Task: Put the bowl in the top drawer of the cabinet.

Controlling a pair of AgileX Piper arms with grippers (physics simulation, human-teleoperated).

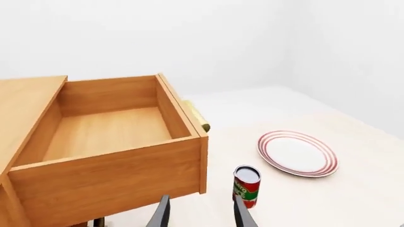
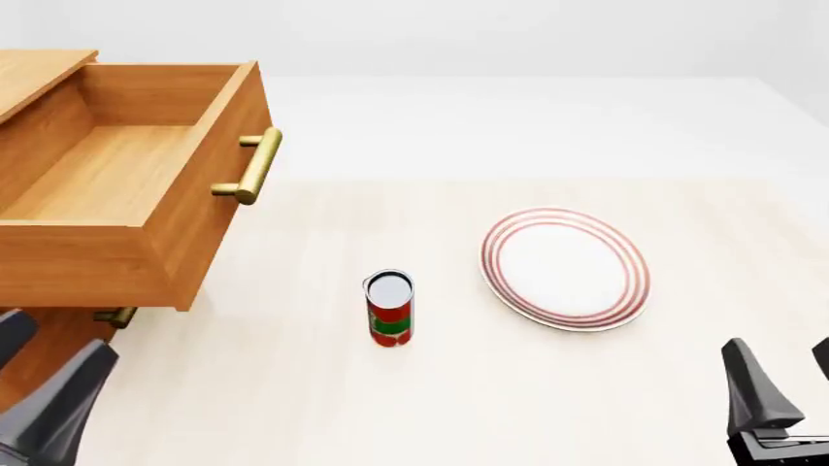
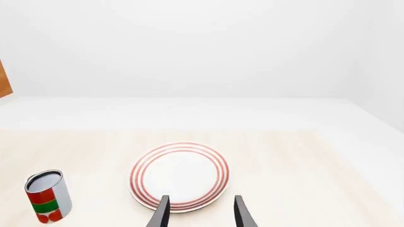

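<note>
No bowl shows in any view. I see the top drawer (image 2: pixel 116 184) pulled out and bare, my left gripper (image 1: pixel 200 213) spread, the can (image 2: pixel 388 308), the plate (image 2: pixel 565 268), my right gripper (image 3: pixel 200 213) spread. I'd expect rigid, slick ceramic; pinch its rim.

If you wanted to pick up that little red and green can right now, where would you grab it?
Probably around its round side, near the middle. The can stands upright on the table with free space all round, so open fingers could come level from the near side and close across it. The left gripper already looks at it, open; the plate lies apart.
</note>
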